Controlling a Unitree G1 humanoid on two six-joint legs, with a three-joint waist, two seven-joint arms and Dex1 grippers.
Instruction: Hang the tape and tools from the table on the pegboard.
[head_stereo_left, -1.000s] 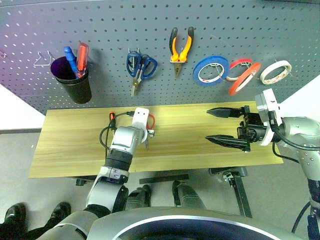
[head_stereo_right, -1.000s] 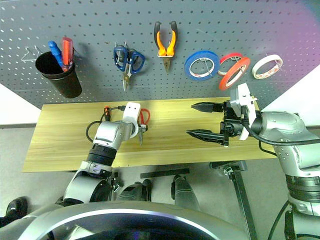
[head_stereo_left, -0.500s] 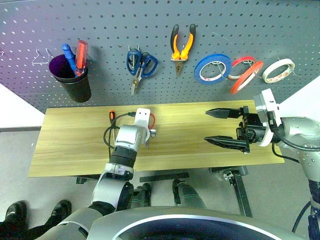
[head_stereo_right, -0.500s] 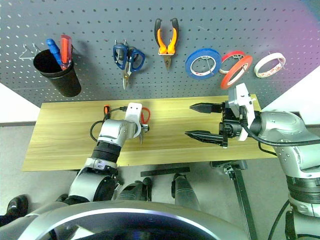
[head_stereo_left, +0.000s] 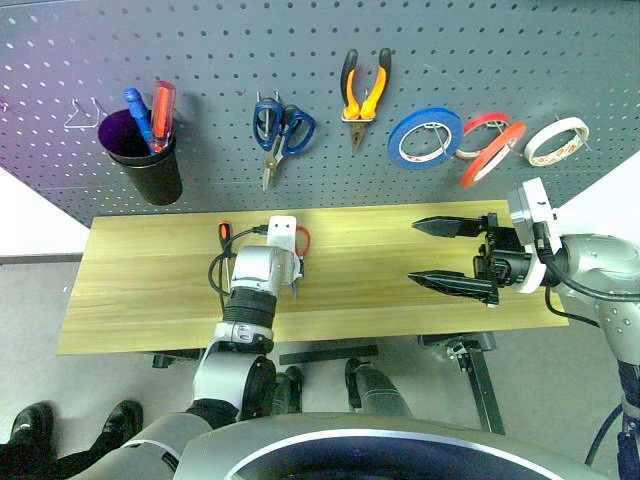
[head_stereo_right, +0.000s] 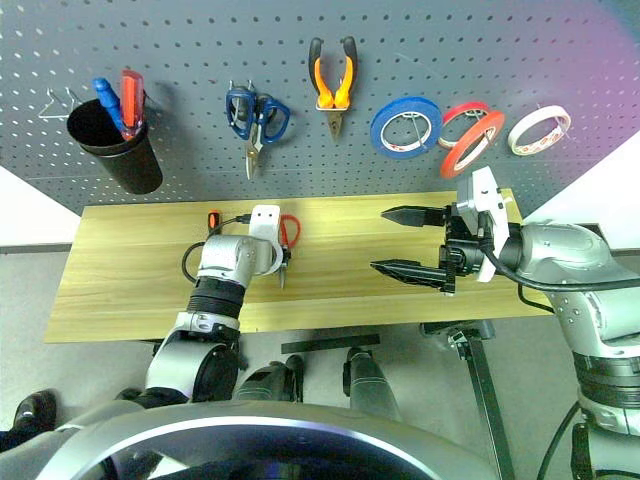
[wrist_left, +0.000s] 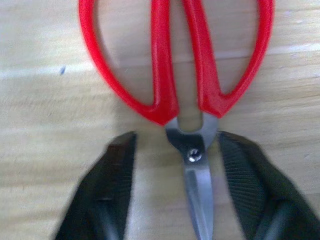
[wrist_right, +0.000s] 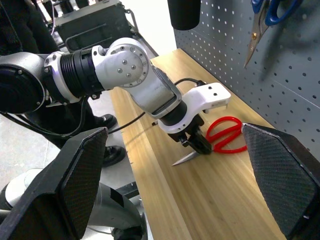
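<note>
The left pincer has narrowed astride one red-handled scissors; the right pincer gapes wide.

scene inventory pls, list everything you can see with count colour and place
pegboard: 1, dark grey, behind table
table: 1, light wood
cup: 1, black, pegboard left, holding blue and red screwdrivers
blue scissors: 1, hung
pliers: 1, orange-black, hung
tape rolls: 4, blue, two red, white, hung right
red scissors: 1, on table
screwdriver: 1, orange-black, on table
left gripper: fingers flank scissor pivot, partly closed
right gripper: open, above table right
</note>
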